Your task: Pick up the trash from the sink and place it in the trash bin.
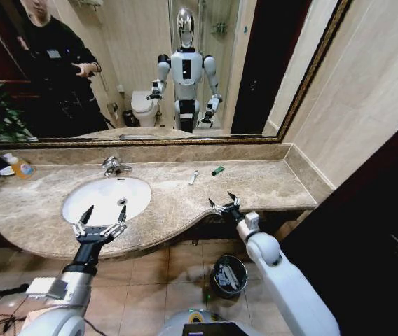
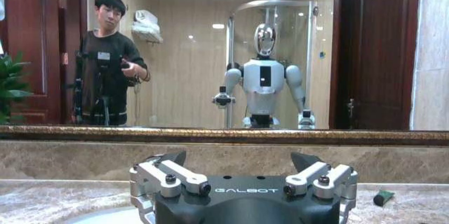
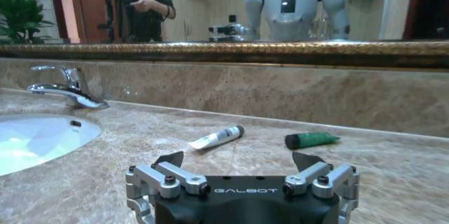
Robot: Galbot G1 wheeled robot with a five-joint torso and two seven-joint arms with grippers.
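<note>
Lying diagonal: white tube [image 1: 193, 178], cap toward mirror | L gripper [image 1: 103, 213] & R gripper [image 1: 224, 201] wide open, empty

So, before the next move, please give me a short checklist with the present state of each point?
1. Left end effector open, holding nothing, over the front rim of the white oval sink: ok.
2. Right end effector open, holding nothing, at the counter's front edge: ok.
3. Small white tube lies free on the beige marble top: ok.
4. Small green piece lies beside it, apart: ok.
5. Round black trash bin on the floor, mouth open: ok.
6. Basin free of trash: cannot tell.
</note>
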